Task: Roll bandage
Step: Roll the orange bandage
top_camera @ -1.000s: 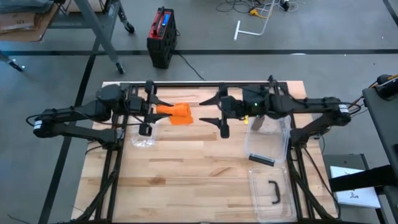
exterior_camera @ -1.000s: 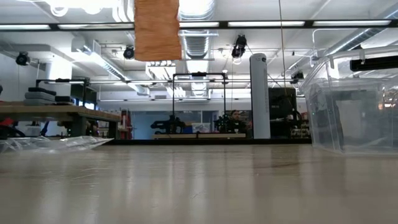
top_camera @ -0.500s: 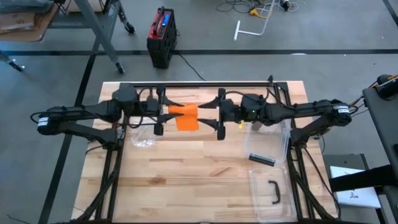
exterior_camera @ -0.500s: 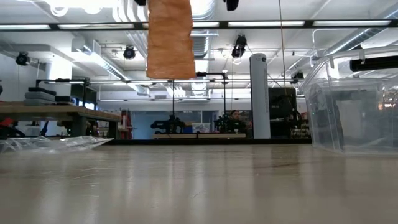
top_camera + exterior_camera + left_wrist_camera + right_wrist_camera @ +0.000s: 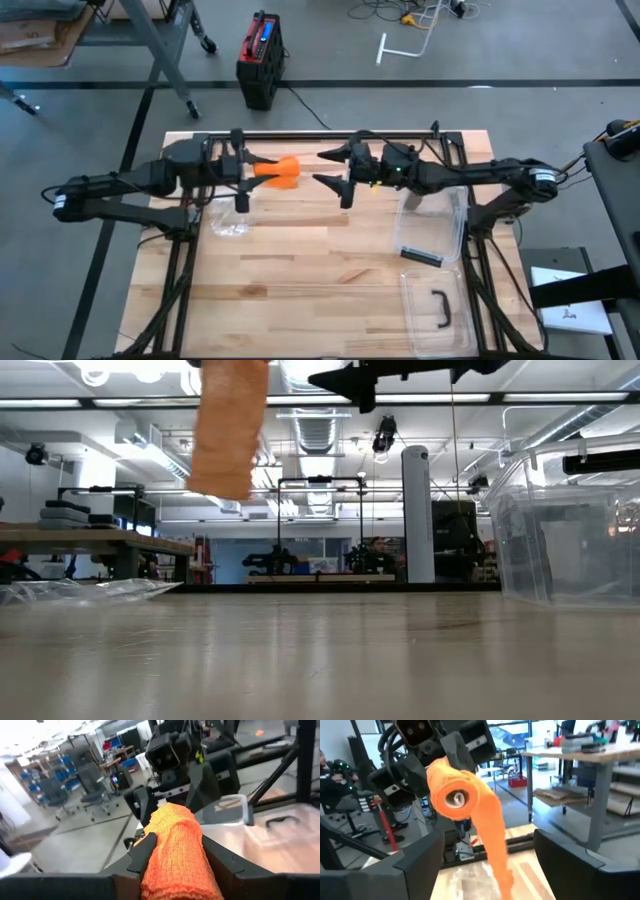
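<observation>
Orange bandage [image 5: 283, 171] is gripped by left hand [image 5: 249, 170]; right hand [image 5: 330, 167] faces it, released.

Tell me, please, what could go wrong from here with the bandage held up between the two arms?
The orange bandage is held above the table only by the left tool, with a loose tail hanging from the roll; that tail may unwind further or snag. The right tool stands open and apart from the roll, so a misjudged approach could knock the roll askew rather than catch it. If the left tool's grip slips, the roll would probably drop to the table and unroll.
</observation>
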Available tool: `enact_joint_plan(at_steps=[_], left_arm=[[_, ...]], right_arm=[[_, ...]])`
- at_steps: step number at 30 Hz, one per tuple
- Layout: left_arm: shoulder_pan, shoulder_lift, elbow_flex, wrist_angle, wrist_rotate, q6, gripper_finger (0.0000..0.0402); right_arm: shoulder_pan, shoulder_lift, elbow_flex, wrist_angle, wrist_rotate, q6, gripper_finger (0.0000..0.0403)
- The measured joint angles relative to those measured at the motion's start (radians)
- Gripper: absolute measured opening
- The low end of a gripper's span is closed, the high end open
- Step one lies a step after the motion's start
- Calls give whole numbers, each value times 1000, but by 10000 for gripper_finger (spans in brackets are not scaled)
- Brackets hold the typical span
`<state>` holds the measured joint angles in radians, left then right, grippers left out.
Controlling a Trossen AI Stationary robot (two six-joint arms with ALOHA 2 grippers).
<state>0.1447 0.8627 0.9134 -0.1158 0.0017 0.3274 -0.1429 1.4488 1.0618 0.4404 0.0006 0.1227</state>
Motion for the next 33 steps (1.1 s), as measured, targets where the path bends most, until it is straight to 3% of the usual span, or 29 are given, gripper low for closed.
enact_joint_plan(at_steps=[3,6,11,23,33], left_arm=[[-11,-38,-33,5,5,-23,116],[-14,-54,-65,1,5,6,116],[-14,-68,-72,2,-24,51,116],[-23,-70,-74,-27,-56,92,116],[-40,2,-79,30,-38,257,113]], right_arm=[[-1,64,44,23,-2,14,304],[-7,150,110,14,-22,130,304],[-27,223,201,-1,-185,205,304],[-28,142,218,-87,-226,90,308],[-42,126,225,-108,-152,59,345]])
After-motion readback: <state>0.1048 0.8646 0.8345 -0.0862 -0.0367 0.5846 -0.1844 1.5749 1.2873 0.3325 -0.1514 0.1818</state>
